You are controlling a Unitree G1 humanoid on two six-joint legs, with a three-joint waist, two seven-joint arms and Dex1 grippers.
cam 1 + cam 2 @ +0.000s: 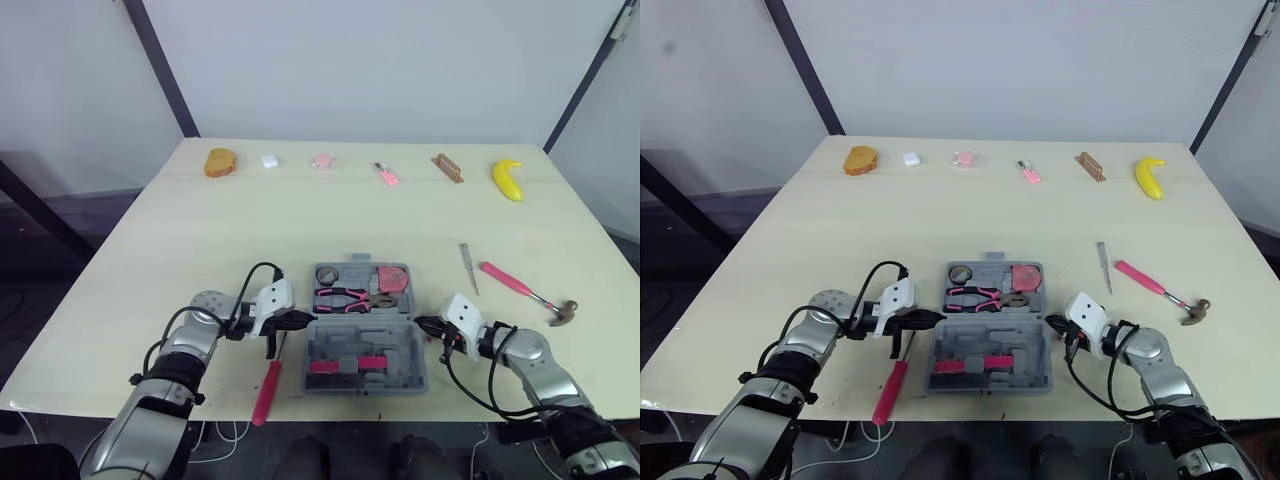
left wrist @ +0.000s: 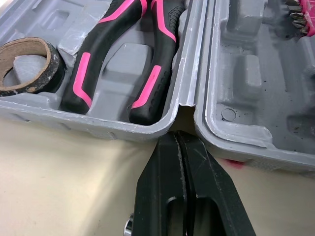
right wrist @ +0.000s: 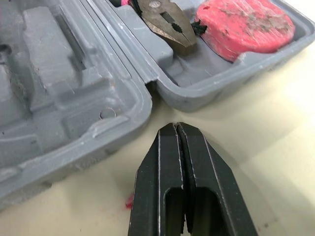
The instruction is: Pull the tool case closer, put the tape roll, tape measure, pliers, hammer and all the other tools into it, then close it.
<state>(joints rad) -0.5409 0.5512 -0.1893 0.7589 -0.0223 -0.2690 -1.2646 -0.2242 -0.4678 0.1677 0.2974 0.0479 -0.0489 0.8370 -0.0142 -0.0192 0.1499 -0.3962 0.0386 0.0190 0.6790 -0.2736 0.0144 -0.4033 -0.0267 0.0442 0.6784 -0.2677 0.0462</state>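
Since the bench [image 1: 200,230] looks smooth, the open tool case [image 1: 405,365] between left pincer [image 2: 178,140] and right pincer [image 3: 175,129], both closed tight and empty at its hinge ends, should slide: rigid, probably light plastic, drag by side walls. Hammer [image 1: 520,287], beyond right pincer: likely head-heavy, grip handle.

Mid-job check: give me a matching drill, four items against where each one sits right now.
Items:
1 pliers
2 hammer
3 screwdriver
4 banana

Places:
A by the left gripper, left of the case
B far edge of the table
C in the case
D on the table, right of the case

Pairs: 1-C, 2-D, 3-A, 4-B
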